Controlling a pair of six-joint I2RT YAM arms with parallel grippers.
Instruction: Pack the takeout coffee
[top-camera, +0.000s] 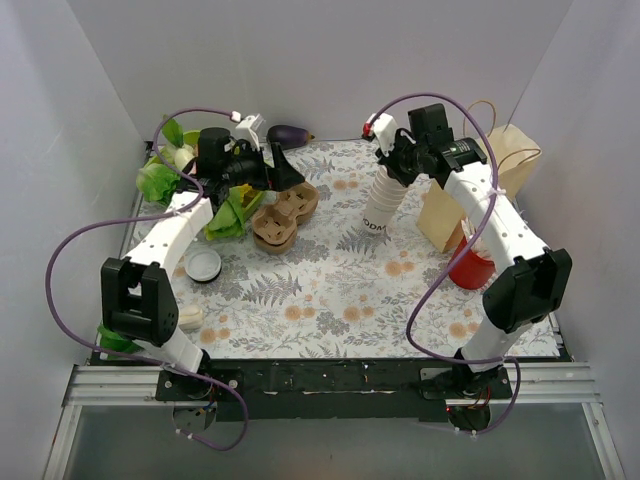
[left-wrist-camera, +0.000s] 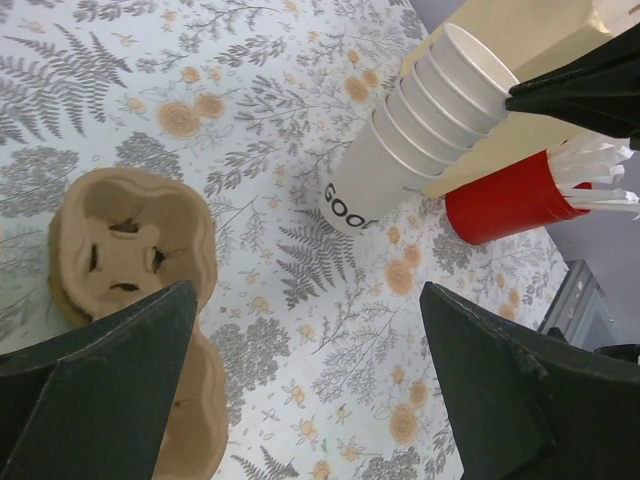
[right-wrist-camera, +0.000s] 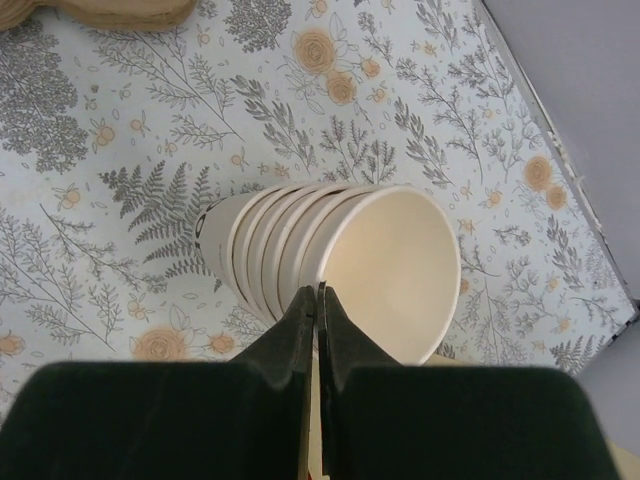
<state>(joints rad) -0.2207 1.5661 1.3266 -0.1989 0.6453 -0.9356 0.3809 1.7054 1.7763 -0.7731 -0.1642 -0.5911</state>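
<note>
No lidded takeout coffee shows in any view. A stack of lidless cream cups (top-camera: 380, 205) leans tilted on the floral cloth, also seen in the left wrist view (left-wrist-camera: 420, 130) and from above (right-wrist-camera: 300, 250). My right gripper (right-wrist-camera: 318, 290) is shut on the near rim of the top cup, one finger inside and one outside; in the top view it (top-camera: 393, 175) sits at the stack's upper end. My left gripper (left-wrist-camera: 308, 290) is open, with only cloth between its fingers. It hovers (top-camera: 285, 175) beside a brown pulp cup carrier (left-wrist-camera: 130, 240).
A red cup of white straws (top-camera: 470, 265) and a tan paper bag (top-camera: 450, 210) stand at the right. A white round lid (top-camera: 203, 265) lies at the left. Leafy greens (top-camera: 160, 180) and an eggplant (top-camera: 290, 133) sit at the back left. White walls enclose the table.
</note>
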